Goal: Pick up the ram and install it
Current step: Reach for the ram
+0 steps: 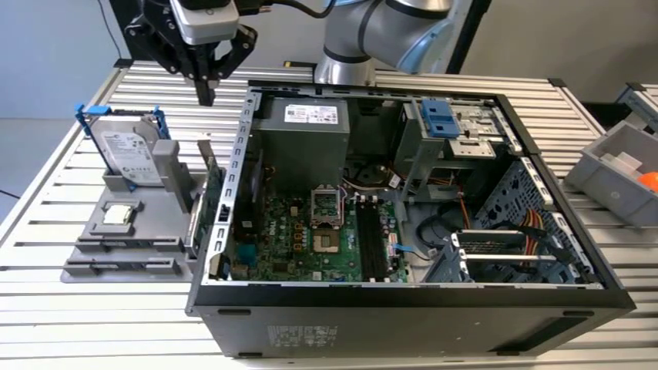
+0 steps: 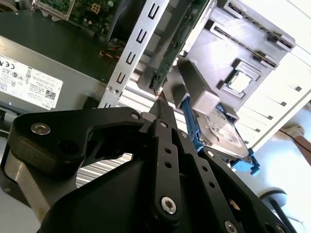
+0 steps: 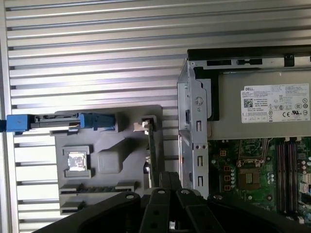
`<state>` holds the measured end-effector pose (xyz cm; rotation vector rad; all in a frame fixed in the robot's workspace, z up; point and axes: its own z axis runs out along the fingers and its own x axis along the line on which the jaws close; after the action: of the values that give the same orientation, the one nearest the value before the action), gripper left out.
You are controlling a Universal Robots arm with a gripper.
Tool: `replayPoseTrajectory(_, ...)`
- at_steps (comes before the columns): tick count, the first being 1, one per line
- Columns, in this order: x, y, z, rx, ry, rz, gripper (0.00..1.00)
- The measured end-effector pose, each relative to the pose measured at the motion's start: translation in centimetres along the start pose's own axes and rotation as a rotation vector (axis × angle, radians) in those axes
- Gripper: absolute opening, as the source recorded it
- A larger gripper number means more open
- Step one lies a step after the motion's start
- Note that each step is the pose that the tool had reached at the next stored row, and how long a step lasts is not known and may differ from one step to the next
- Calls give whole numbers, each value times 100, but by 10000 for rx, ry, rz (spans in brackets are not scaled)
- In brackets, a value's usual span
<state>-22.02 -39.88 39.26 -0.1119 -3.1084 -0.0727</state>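
While your gripper (image 1: 206,96) hangs with its fingers pressed together on nothing, above the slatted table behind the gray fixture (image 1: 88,270), what I take for the ram (image 1: 193,223) stands on its long edge in a low holder along the fixture's front. Judge it light and stiff yet fragile. You would do best to pinch its upper edge across the thin faces near mid-length, since a hold near one end would likely tilt it. At the fixture's side toward the computer case stands a larger green card (image 1: 214,200) with a metal bracket. The hard drive (image 1: 134,154) stands apart on the fixture's other side. The black memory slots (image 1: 366,239) look unfilled.
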Motion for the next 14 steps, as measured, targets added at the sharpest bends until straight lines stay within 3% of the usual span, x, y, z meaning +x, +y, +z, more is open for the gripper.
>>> replayPoseTrajectory(14,98,-7,3,3,58,3,0)
